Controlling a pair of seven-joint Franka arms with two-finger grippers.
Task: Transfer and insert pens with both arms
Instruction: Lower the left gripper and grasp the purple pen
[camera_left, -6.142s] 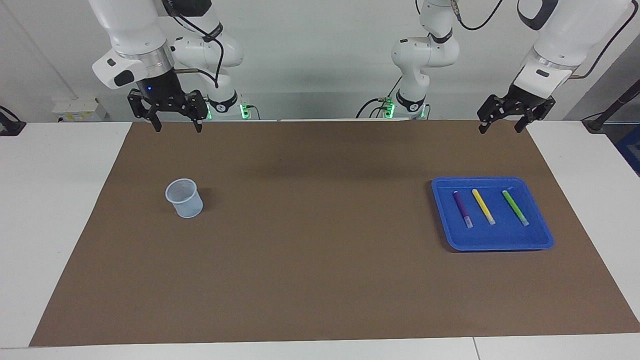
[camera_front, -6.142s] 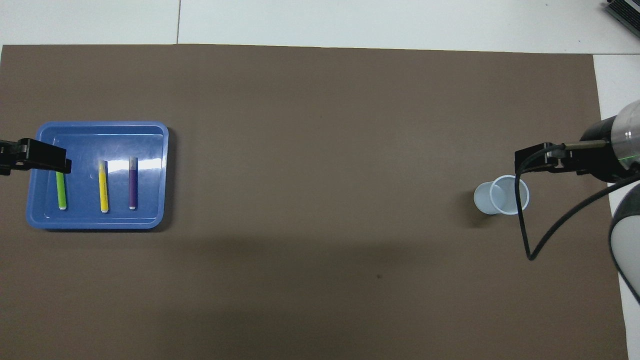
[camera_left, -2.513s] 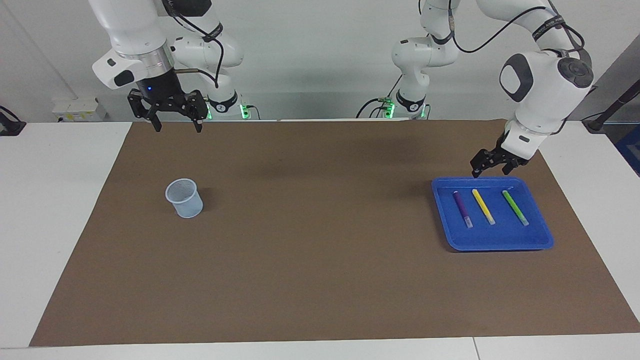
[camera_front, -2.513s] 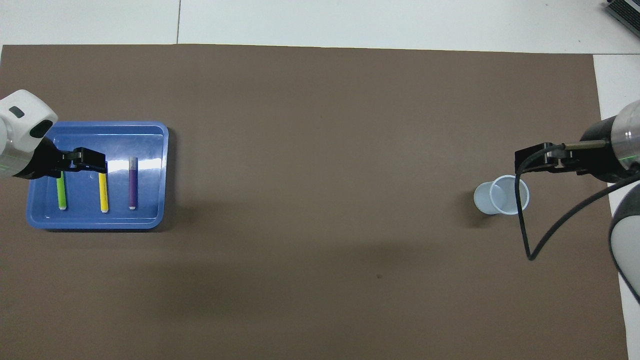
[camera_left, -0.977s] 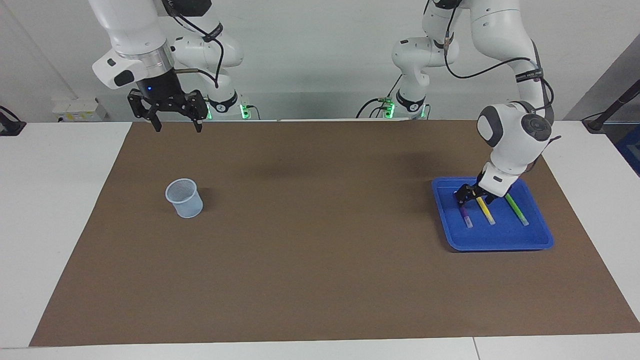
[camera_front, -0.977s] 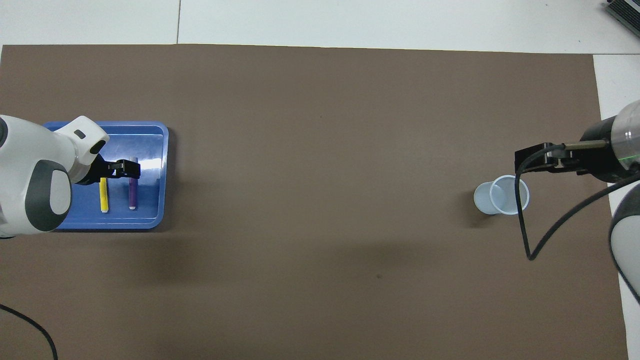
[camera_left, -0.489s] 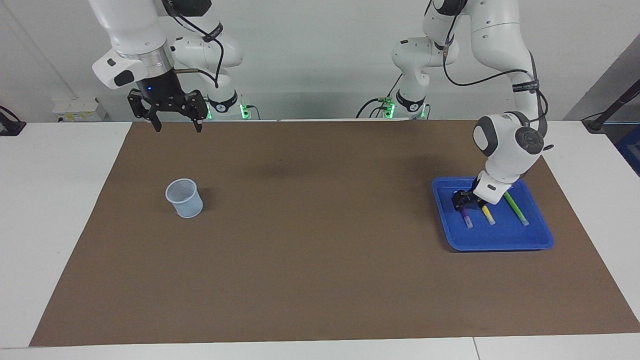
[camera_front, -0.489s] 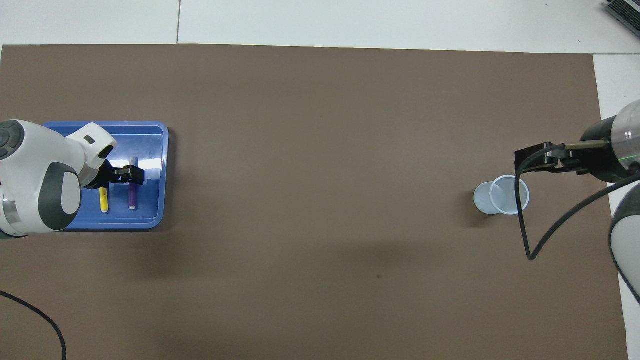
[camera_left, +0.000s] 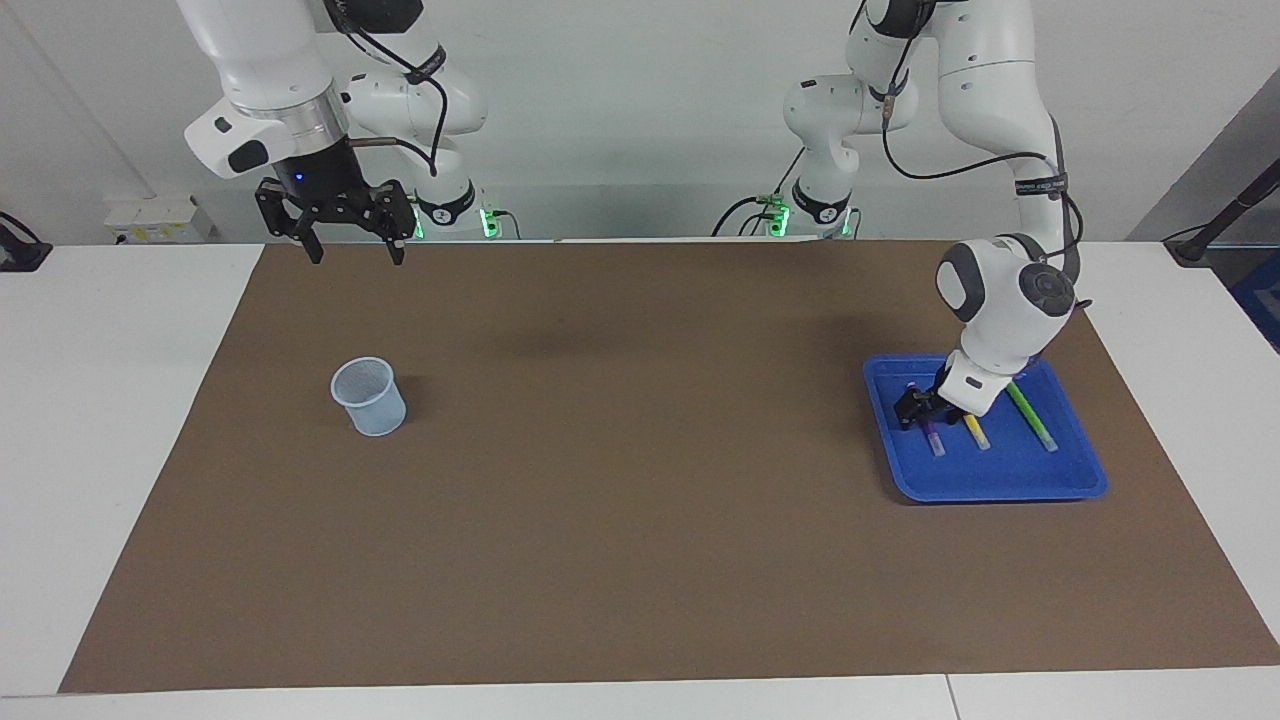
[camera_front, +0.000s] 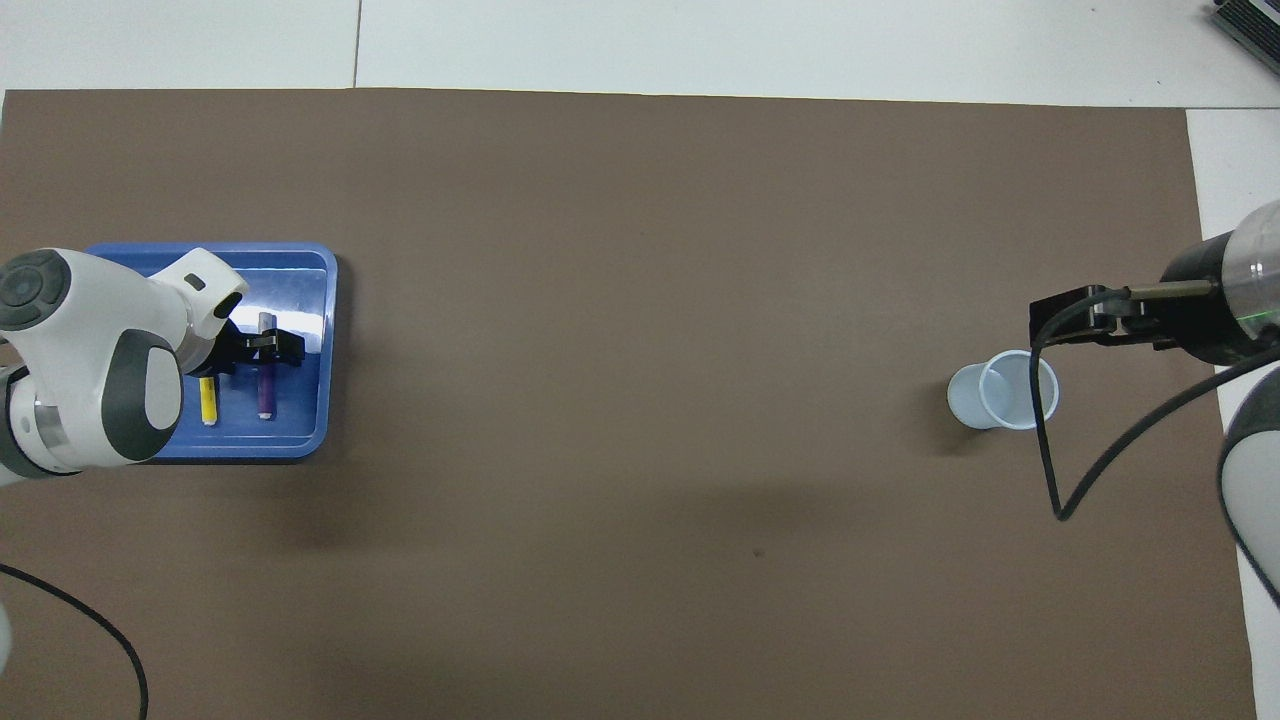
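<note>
Three pens lie side by side in a blue tray (camera_left: 1000, 482) (camera_front: 305, 435) at the left arm's end of the table. My left gripper (camera_left: 920, 407) (camera_front: 266, 348) is down in the tray, open, its jaws astride the middle of the purple pen (camera_left: 934, 439) (camera_front: 266, 393). The yellow pen (camera_left: 974, 431) (camera_front: 208, 401) lies beside it and the green pen (camera_left: 1031, 417) beside that one. In the overhead view the left arm hides the green pen. My right gripper (camera_left: 356, 252) waits open and empty in the air over the mat's edge at the robots' end.
A pale blue cup (camera_left: 370, 397) (camera_front: 1003, 392) stands upright on the brown mat (camera_left: 640, 480) at the right arm's end. A black cable (camera_front: 1050, 470) loops from the right arm over the mat beside the cup.
The left arm came down from above the tray's edge into the tray and settled over the purple pen, and its jaws have narrowed slightly. The right arm has not moved.
</note>
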